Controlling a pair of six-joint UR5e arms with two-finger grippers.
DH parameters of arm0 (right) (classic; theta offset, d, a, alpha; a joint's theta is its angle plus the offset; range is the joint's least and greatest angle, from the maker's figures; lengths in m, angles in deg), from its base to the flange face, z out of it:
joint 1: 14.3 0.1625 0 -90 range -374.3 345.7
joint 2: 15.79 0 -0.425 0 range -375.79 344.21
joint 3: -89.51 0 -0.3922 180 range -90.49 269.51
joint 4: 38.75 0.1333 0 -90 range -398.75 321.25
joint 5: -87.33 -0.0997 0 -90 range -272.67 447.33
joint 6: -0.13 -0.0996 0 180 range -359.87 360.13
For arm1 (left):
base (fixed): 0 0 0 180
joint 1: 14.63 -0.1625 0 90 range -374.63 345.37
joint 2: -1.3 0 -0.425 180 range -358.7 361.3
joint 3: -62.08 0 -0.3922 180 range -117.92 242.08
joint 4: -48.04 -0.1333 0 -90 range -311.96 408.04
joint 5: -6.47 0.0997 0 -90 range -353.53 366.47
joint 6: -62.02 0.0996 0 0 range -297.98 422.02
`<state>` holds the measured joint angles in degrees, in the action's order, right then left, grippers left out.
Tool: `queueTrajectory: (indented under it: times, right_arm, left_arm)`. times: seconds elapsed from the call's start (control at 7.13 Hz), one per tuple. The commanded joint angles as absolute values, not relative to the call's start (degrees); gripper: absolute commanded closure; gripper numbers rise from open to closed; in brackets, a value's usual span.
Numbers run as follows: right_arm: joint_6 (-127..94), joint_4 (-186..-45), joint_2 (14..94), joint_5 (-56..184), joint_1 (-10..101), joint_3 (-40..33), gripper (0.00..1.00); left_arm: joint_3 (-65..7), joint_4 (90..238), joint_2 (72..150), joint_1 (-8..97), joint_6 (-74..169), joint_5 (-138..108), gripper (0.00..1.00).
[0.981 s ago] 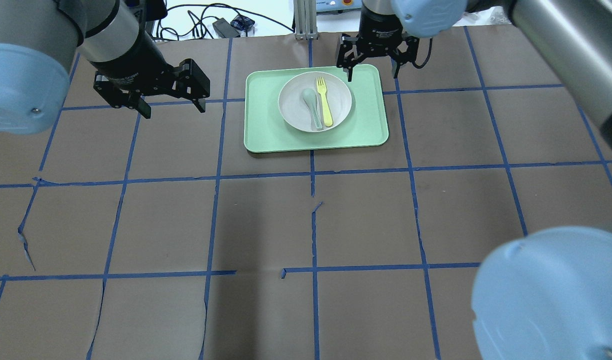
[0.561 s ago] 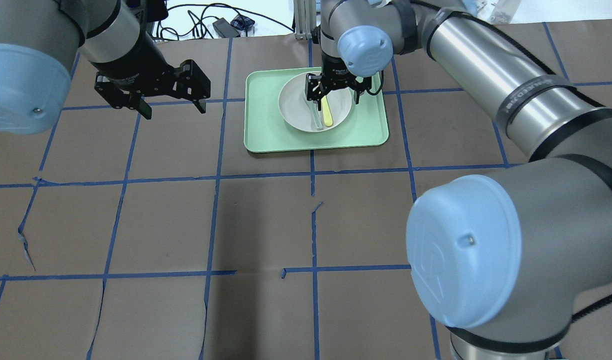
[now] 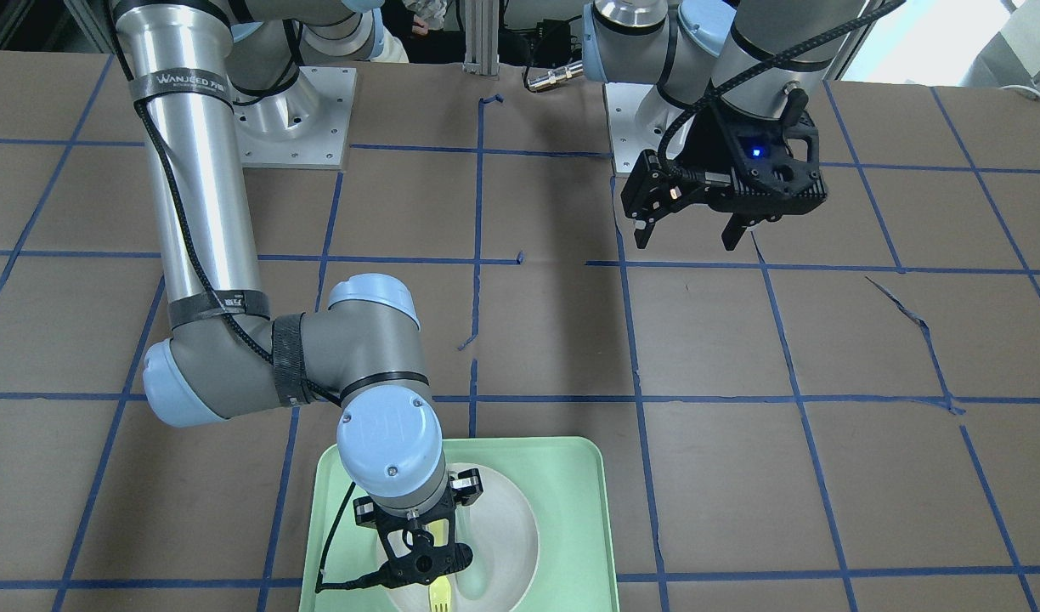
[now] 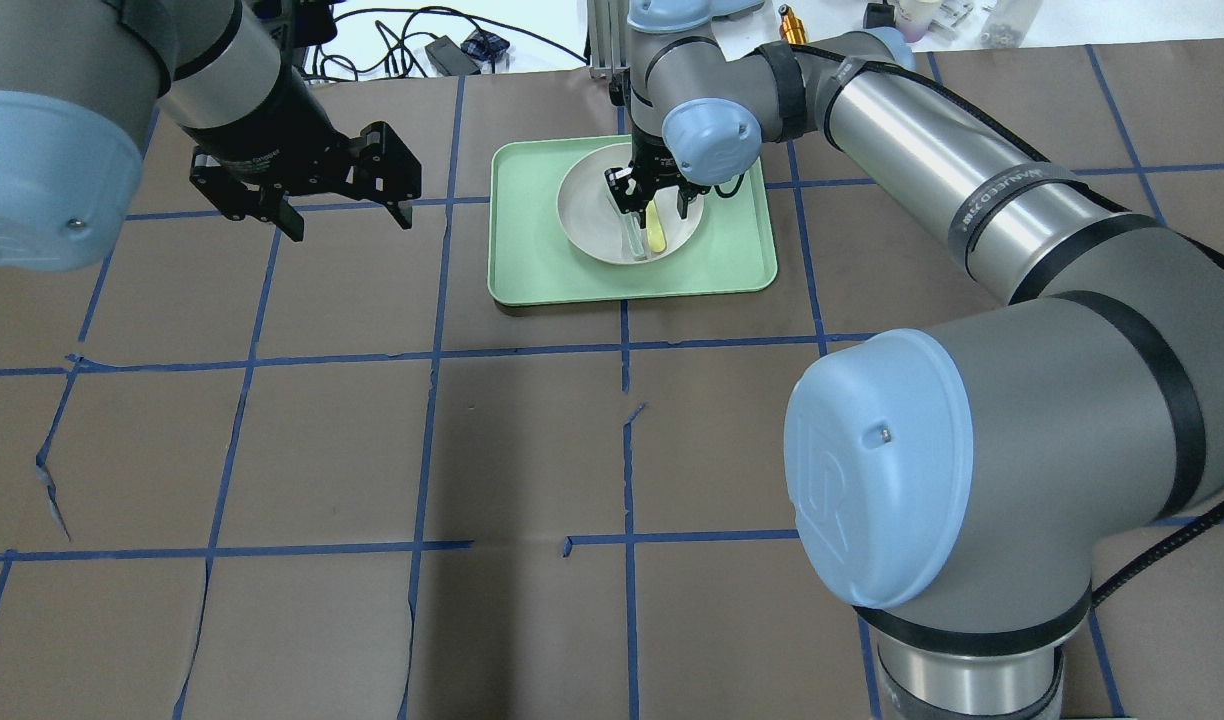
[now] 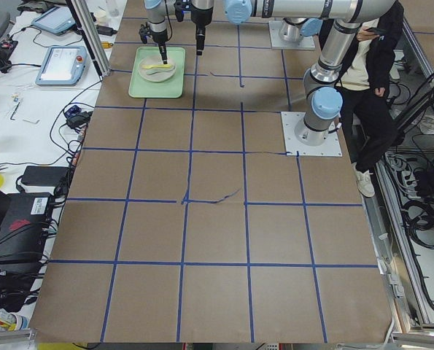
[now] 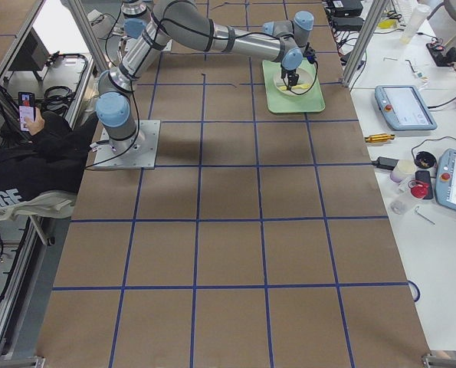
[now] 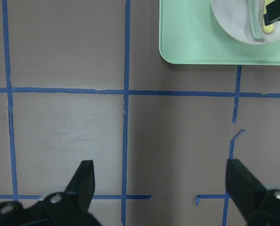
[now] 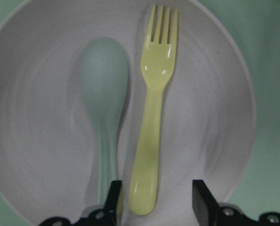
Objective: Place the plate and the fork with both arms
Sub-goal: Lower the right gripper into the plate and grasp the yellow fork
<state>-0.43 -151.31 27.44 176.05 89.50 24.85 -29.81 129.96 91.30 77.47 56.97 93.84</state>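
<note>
The off-white plate (image 4: 584, 215) sits on a mint-green tray (image 4: 532, 265). The pale-yellow fork (image 8: 151, 117) lies in the plate (image 8: 45, 141) beside a grey-green spoon (image 8: 104, 94). My right gripper (image 4: 649, 202) hangs low over the plate, open. In the right wrist view its fingers (image 8: 202, 200) straddle the fork's handle end without touching it, and the gripper (image 8: 156, 202) holds nothing. The fork's tines show in the front view (image 3: 439, 601). My left gripper (image 4: 348, 220) is open and empty, above bare table left of the tray; it also shows in the front view (image 3: 686, 240).
The tray (image 3: 571, 493) lies near the table's far edge. Cables and a metal post (image 4: 604, 40) stand just beyond it. Brown paper with blue tape lines (image 4: 432, 350) covers the table. A person (image 5: 366, 65) sits by the robot bases.
My right arm has swung from behind the tray to over the plate and come down around the fork's handle, with its jaws narrower. The left arm has not moved.
</note>
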Motion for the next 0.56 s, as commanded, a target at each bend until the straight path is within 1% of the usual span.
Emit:
queueTrajectory:
  times: [0.0,0.28,0.42]
  right_arm:
    - [-0.92,-154.85,25.61,174.61,89.41,24.83,0.42]
    - [-1.01,-154.85,25.78,174.52,89.41,25.00,0.46]
    - [-1.19,-154.85,26.05,174.43,89.41,25.78,0.45]
  left_arm:
    - [-29.86,129.96,91.30,77.48,56.92,93.83,0.00]
    - [-29.86,129.96,91.30,77.48,56.92,93.92,0.00]
    - [-29.86,129.96,91.30,77.48,56.92,93.92,0.00]
